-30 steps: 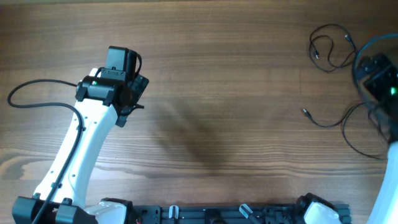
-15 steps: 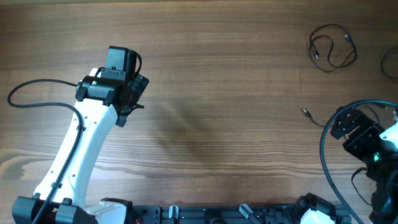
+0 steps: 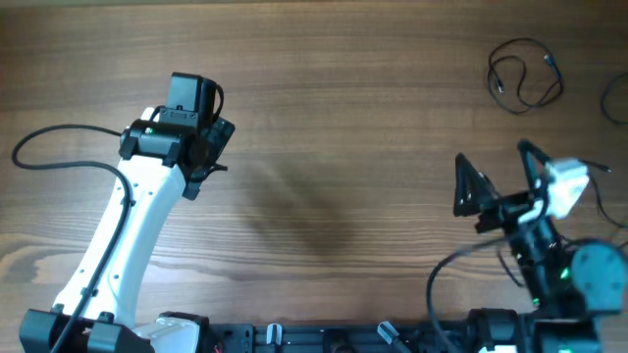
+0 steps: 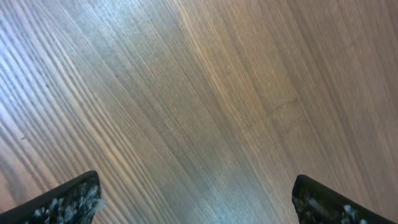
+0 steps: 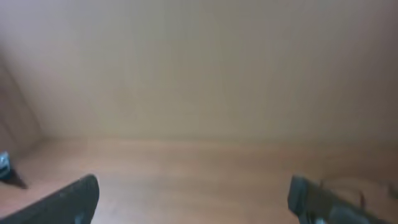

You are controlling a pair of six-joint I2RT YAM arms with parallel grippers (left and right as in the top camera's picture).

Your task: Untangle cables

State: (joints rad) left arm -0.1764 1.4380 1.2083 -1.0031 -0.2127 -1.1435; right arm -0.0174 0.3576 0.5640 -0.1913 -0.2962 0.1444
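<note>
**Cable Location and Tool State**

The cables (image 3: 523, 76) are seen as thin black loops lying on the counter (image 3: 343, 98) along its right side, one of them partly behind the right tool. The left tool (image 4: 199, 202) is spread wide above bare wood. The right tool (image 3: 498, 175) is likewise spread wide.

The left arm (image 3: 98, 270) has a long white link (image 3: 132, 211) topped by black joint housings and a small green light (image 3: 149, 127). A thin black wire (image 3: 16, 154) loops out beside the white link. The left gripper (image 4: 196, 205) has black, speckled fingers (image 4: 68, 202). The right arm (image 3: 545, 250) is dark, with a white block (image 3: 567, 181).
</note>
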